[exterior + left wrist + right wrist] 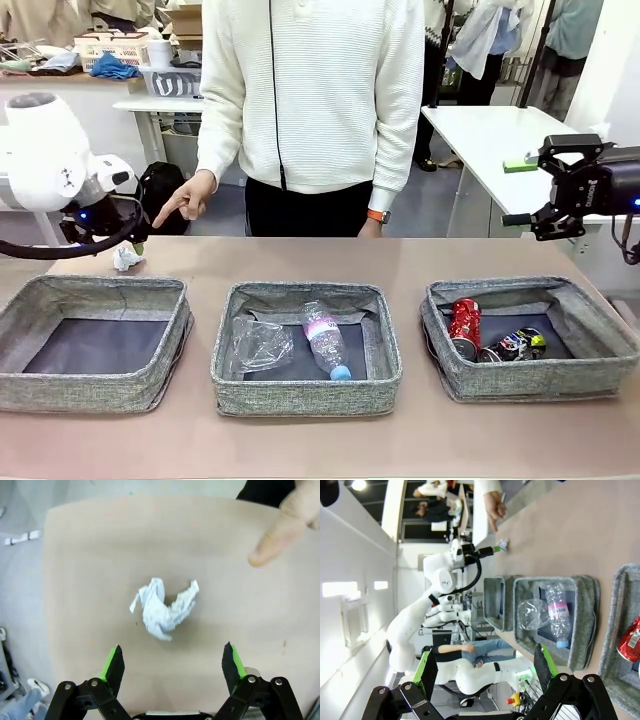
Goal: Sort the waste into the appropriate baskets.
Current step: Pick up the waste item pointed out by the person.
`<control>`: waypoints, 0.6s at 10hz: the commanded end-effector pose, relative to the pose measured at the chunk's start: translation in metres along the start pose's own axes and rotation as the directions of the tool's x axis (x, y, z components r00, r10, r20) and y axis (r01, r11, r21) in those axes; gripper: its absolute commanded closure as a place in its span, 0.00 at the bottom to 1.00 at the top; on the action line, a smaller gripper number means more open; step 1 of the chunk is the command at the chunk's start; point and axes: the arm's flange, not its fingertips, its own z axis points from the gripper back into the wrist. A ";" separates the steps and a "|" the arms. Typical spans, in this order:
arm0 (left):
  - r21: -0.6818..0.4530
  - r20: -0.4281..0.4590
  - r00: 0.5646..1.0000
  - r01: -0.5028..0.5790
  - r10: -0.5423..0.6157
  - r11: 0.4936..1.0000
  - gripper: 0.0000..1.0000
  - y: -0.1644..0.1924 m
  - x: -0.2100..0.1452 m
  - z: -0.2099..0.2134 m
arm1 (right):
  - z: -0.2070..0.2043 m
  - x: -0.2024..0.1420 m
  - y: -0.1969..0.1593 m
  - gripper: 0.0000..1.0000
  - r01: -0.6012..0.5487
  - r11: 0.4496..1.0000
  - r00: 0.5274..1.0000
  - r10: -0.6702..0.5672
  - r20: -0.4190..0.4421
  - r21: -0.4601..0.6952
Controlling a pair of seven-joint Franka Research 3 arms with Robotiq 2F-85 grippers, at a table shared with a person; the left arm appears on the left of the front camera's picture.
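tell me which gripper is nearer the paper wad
Left. The left gripper hangs open right over the paper wad, fingers either side of it. The right gripper is raised at the table's opposite end, past the basket with the cans.

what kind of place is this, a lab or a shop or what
Probably a robotics lab or demo space: a white robot arm works at a table with three grey fabric baskets, and white worktables with storage crates stand behind.

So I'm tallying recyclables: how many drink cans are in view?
2, both in the right basket: a red can at its left side and a black can beside it. None seem hidden.
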 end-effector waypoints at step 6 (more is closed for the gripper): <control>-0.057 0.015 0.999 0.030 -0.029 0.998 0.00 0.013 0.015 -0.018 | -0.003 0.003 0.005 0.00 0.015 1.000 1.000 -0.015 0.014 0.015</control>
